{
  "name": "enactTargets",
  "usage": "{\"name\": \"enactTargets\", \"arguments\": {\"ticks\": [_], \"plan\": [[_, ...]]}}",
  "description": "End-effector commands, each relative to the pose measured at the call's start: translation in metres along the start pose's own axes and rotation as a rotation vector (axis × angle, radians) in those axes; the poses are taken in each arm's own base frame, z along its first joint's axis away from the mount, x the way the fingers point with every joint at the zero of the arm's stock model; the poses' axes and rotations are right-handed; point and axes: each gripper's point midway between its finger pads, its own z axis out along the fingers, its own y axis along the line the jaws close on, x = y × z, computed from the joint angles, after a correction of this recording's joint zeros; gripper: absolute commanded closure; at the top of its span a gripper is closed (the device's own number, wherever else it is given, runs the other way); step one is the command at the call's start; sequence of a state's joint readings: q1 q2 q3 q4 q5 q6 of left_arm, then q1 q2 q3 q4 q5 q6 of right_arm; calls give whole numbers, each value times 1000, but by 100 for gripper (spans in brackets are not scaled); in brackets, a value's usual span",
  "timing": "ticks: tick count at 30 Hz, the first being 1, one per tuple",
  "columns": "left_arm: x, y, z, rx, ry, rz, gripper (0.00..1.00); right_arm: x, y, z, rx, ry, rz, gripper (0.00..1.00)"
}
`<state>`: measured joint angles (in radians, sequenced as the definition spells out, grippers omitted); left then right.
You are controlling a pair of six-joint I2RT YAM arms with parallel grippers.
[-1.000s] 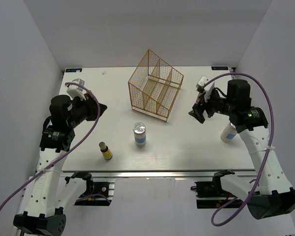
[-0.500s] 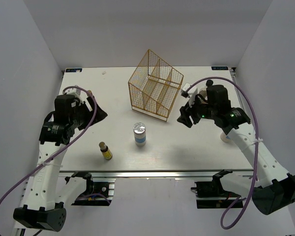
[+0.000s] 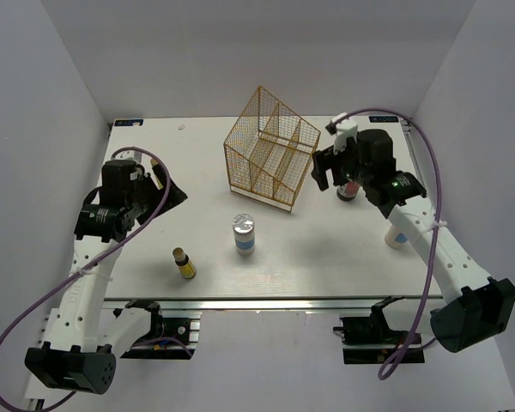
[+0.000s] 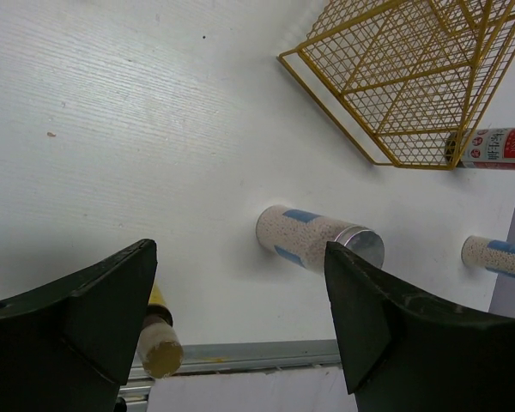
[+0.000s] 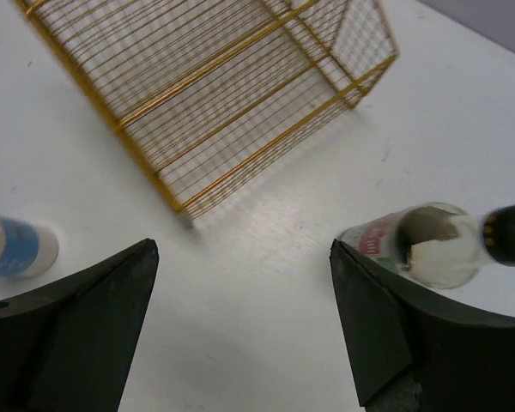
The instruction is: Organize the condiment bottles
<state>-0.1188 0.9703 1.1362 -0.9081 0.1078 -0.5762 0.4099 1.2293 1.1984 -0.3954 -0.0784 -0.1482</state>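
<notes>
Right arm (image 3: 421, 225) swung toward basket (image 3: 270, 148); left jaws, right jaws wide, empty; red-label bottle (image 5: 412, 249) just beside right jaws.

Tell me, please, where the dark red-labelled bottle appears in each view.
Top external: the dark glass bottle with the red label is just right of the gold wire basket.
Left wrist: the bottle is at the right edge, beyond the basket.
Right wrist: the bottle is at lower right, below the basket.
Shared landmark: the basket.
</notes>
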Motion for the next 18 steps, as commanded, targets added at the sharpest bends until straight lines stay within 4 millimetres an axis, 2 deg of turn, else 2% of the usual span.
{"name": "enactTargets", "arguments": {"ticks": [1,2,5,8,9,10,12,13,14,16,17,18], "plan": [[-15,-10,-6,41,-60,18,11,-50,-44,-16,188,-129,104,13],[-16,-11,-6,48,-70,21,11,-50,-52,-19,207,-128,120,12],[-15,-11,-5,57,-79,23,11,-51,-56,-29,204,-95,142,12],[-14,-11,-2,65,-80,25,11,-43,-41,-40,116,-59,149,17],[-13,-10,0,64,-73,25,11,-46,-28,-47,38,-72,134,20],[-12,-10,1,67,-71,25,11,-40,-22,-49,9,-59,125,22],[-13,-13,3,80,-73,26,11,-40,-22,-55,11,-77,117,30],[-13,-13,4,82,-72,26,11,-39,-27,-56,36,-79,127,32],[-13,-14,6,87,-72,27,11,-40,-43,-58,113,-88,164,35],[-14,-16,6,95,-71,29,11,-39,-63,-59,200,-86,205,47],[-15,-16,7,96,-72,33,10,-40,-81,-64,269,-91,242,52],[-16,-17,8,96,-72,34,10,-37,-89,-61,291,-78,280,64]]}}
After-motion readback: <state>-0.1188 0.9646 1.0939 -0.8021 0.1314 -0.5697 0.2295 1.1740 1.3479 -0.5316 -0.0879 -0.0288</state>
